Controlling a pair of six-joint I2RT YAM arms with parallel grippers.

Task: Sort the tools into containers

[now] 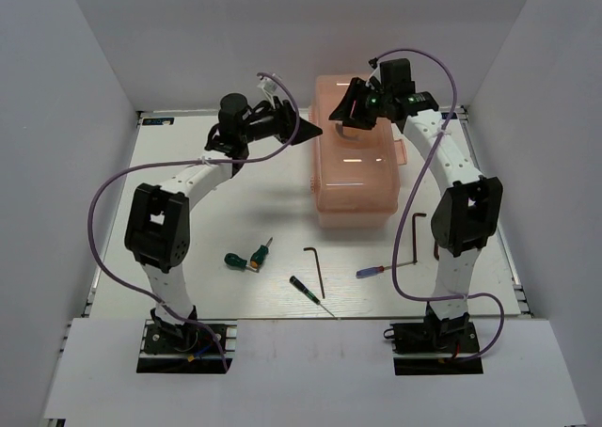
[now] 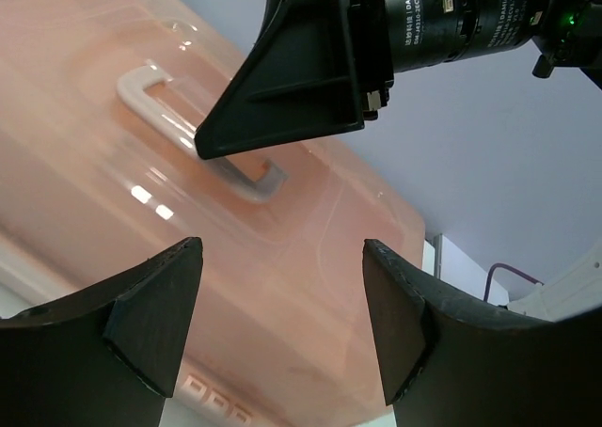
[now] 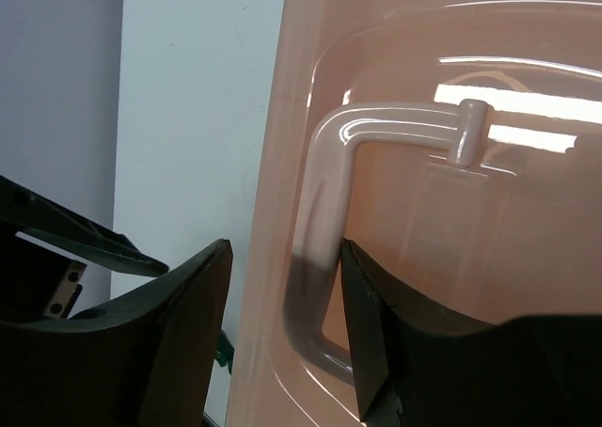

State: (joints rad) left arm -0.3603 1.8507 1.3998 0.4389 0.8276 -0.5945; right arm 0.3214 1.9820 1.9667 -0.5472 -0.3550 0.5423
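Note:
The closed salmon-pink toolbox [image 1: 356, 168] stands at the back centre, its lid handle [image 3: 324, 220] lying flat. My right gripper [image 1: 350, 113] is half open over the lid. In the right wrist view [image 3: 284, 250] its fingers straddle the long grip bar of the handle, with the inner finger against the bar. My left gripper [image 1: 313, 129] is open and empty beside the box's left upper edge, facing the lid [image 2: 141, 182]. On the table lie two stubby green screwdrivers [image 1: 246, 258], a hex key [image 1: 316, 269], a slim green screwdriver [image 1: 308, 292] and a blue-and-red screwdriver [image 1: 376, 270].
Another hex key [image 1: 419, 231] lies right of the box, next to the right arm's upright link [image 1: 463, 222]. White walls enclose the table on three sides. The two grippers are close together above the box's left rear corner.

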